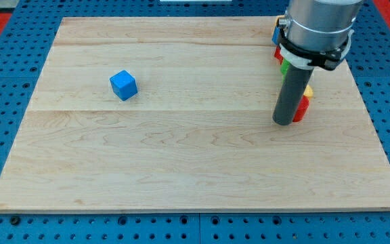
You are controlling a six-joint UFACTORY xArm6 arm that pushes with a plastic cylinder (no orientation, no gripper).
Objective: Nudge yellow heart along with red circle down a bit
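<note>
My tip rests on the board at the view's right. It touches or nearly touches the left side of the red circle, which is mostly hidden behind the rod. The yellow heart shows only as a small patch just above the red circle, seemingly against it. The arm's body covers most of this cluster.
A blue cube sits alone at the view's left. Partly hidden behind the arm are a green block, another red block and an orange piece, near the wooden board's top right corner.
</note>
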